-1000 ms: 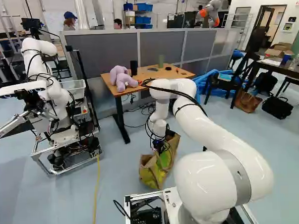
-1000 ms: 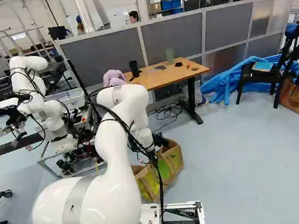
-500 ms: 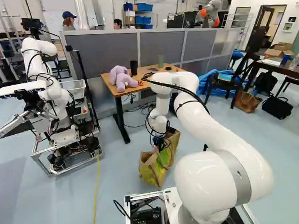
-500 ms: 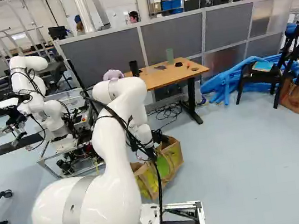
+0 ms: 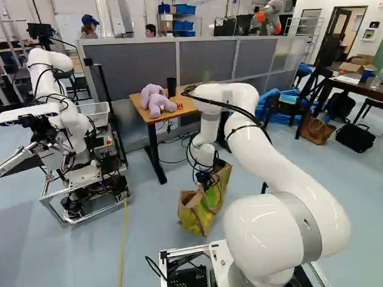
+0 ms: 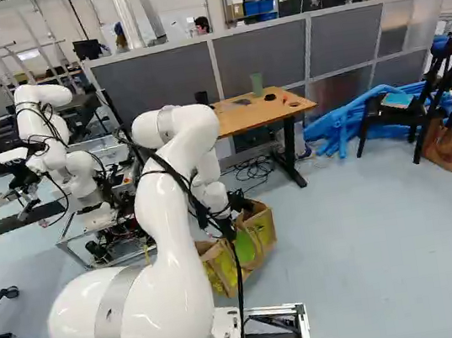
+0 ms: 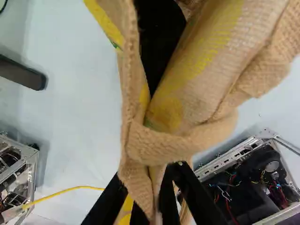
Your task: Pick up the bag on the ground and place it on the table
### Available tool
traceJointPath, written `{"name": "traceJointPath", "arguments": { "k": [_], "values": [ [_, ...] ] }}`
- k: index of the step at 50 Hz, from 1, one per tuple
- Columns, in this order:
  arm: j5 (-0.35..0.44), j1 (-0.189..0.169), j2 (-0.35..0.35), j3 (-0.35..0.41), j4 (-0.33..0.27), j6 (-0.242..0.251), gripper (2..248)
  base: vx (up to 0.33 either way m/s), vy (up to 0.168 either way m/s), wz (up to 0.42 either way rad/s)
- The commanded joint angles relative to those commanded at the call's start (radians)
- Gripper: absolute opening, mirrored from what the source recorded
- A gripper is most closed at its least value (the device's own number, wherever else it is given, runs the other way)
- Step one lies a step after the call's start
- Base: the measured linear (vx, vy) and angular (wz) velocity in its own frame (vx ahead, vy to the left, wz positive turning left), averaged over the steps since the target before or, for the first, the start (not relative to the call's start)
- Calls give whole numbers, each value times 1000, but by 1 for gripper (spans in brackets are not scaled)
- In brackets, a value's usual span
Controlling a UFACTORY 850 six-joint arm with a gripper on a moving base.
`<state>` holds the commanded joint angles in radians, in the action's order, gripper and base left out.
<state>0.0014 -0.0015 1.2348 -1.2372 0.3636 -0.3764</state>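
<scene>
I've got the tool (image 5: 206, 179) pinching the tan and yellow bag (image 5: 196, 214) by its fabric, a fold running between the fingers. The bag is down at floor level ahead of my base, short of the bench (image 6: 256, 115); I can't tell whether its underside touches the floor (image 6: 373, 240). A purple plush toy (image 5: 156, 100) sits on the bench beside a black cup (image 5: 171, 87).
</scene>
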Motion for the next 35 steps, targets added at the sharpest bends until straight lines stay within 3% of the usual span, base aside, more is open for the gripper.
{"name": "traceJointPath", "arguments": {
  "k": [35],
  "values": [
    [0,0,-136,107,0,0,21,0,0,0]
  ]
}}
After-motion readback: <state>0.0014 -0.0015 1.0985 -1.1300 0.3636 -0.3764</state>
